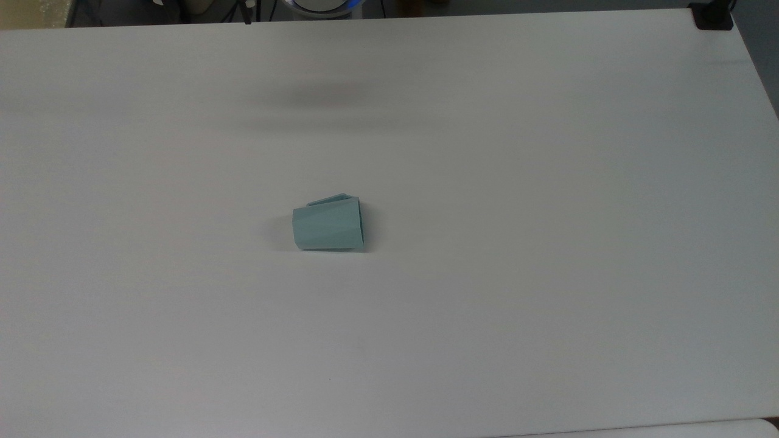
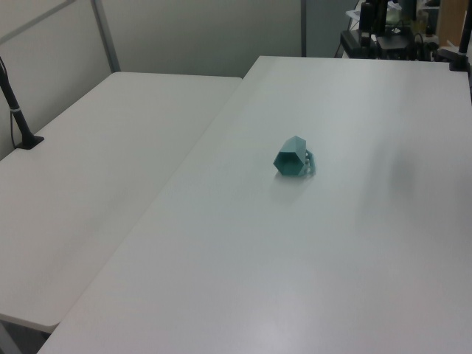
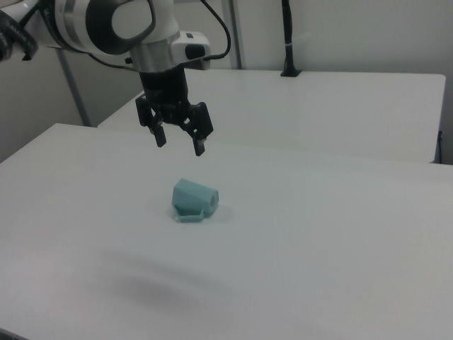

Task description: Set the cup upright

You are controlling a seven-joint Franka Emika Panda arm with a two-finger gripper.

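Note:
The pale teal faceted cup (image 1: 328,226) lies on its side near the middle of the white table (image 1: 548,274). Its wider rim points to the top view's right, and its flat handle is on the far side. In the left view the cup (image 2: 293,157) turns a hexagonal end toward the camera. In the right view the cup (image 3: 195,200) has its handle low at the front. My gripper (image 3: 179,145) hangs in the air above the cup and slightly to the right view's left. It is open, its fingers point down, and nothing is between them.
A second white table (image 2: 110,147) adjoins this one on the left view's left, with a black clamped post (image 2: 18,110) on it. A black clamp (image 1: 712,15) sits at the top view's far right corner. Dark equipment (image 2: 383,29) stands beyond the far edge.

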